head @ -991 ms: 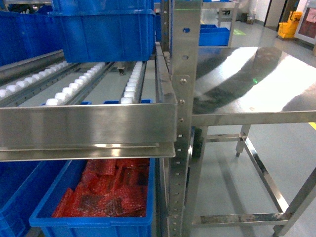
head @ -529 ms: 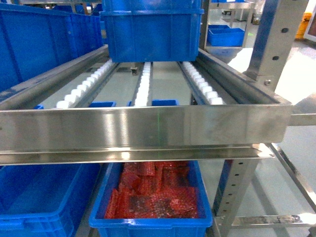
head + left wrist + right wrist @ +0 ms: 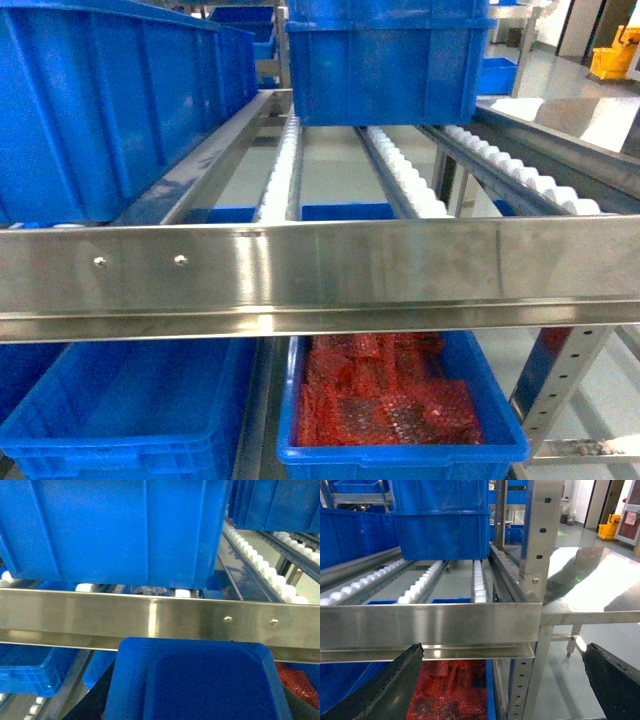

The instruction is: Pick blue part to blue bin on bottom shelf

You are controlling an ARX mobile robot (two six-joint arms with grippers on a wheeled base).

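blue part: close under the front rail of the shelf above the bottom one | blue bin: below that rail, on white rollers | left gripper: dark fingers flank the part, grip cannot be told | right gripper: spread wide, holding nothing, before the rail

Red parts – yellow mop bucket far right

Blue part cropped below.

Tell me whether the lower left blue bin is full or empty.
Empty: the lower left blue bin shows bare floor, unlike its neighbour holding red bags.
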